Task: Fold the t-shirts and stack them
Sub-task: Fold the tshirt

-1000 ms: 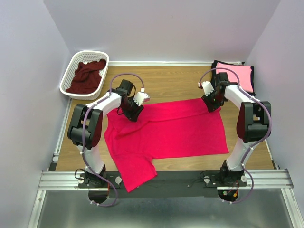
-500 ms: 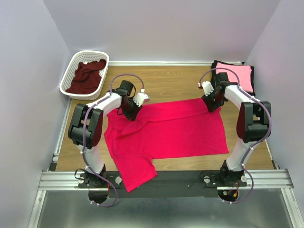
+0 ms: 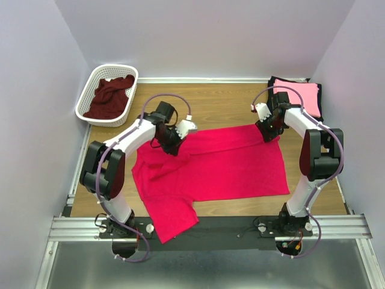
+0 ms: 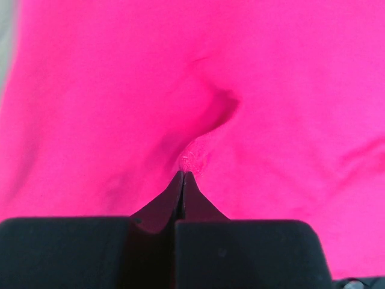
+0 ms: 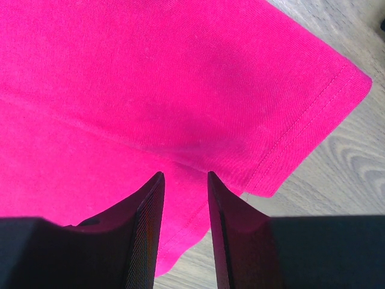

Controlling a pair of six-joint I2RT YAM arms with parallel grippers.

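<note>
In the white basket (image 3: pixel 90 84) at far left, a crumpled dark maroon t-shirt (image 3: pixel 109 96); on the desk (image 3: pixel 222 102), the crimson-red t-shirt (image 3: pixel 222 165) spread out, pinched near its upper left by the tightly pressed left fingers (image 4: pixel 163 208), its far right corner under the slightly spread right fingers (image 5: pixel 150 205).

Crimson shirt (image 3: pixel 210 165) on the wood-grain table (image 3: pixel 222 99); maroon shirt (image 3: pixel 111 96) in a white lattice basket (image 3: pixel 85 99); pink shirt (image 3: pixel 299 95) over black shirt (image 3: pixel 274 82) at the far right corner.
</note>
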